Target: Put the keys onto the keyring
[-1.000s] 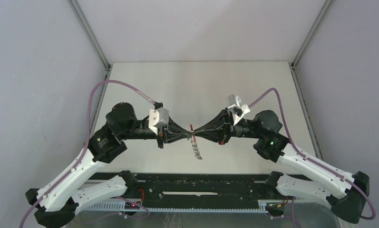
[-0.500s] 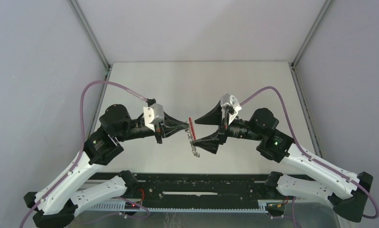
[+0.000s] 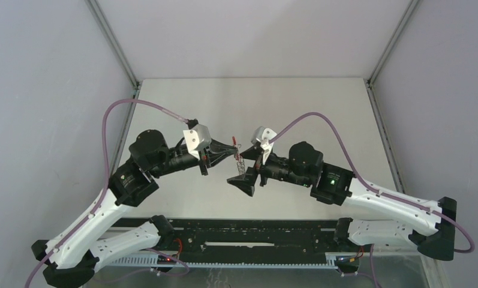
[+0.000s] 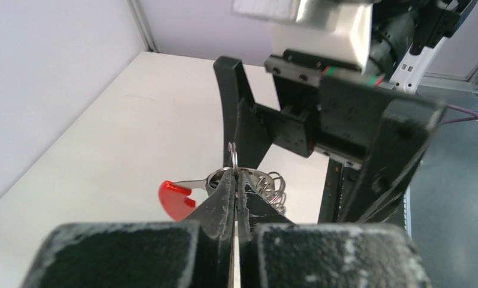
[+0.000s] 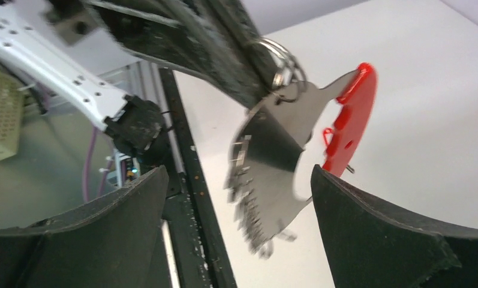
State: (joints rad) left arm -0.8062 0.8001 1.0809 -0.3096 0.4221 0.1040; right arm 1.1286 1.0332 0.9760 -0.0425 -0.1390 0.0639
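Keyring [image 5: 266,162] is hanging in the air over the middle of the table [image 3: 320,108], not resting on anything. Left gripper [image 4: 233,180] is pinching it, jaws closed on the metal by the small loops [image 4: 271,183], with the red arc [image 5: 351,114] sticking out to one side. Right gripper [image 3: 246,168] is standing wide open and holding nothing, one finger on either side of the dangling part, not touching it.

Handling guess: light, thin, stiff metal. It's smooth, so it's likely swivelling in a tip pinch, and the loose loops are probably swinging with any arm motion. The better hold looks like the flat silver-grey section, pads across its faces, not the round wire. I'm not making out the keys separately in any view.

Room: bare table is showing all round and the side walls are well apart from both arms. The tight spot is between the two grippers, fingertips near each other, so any close by the right one is calling for care.
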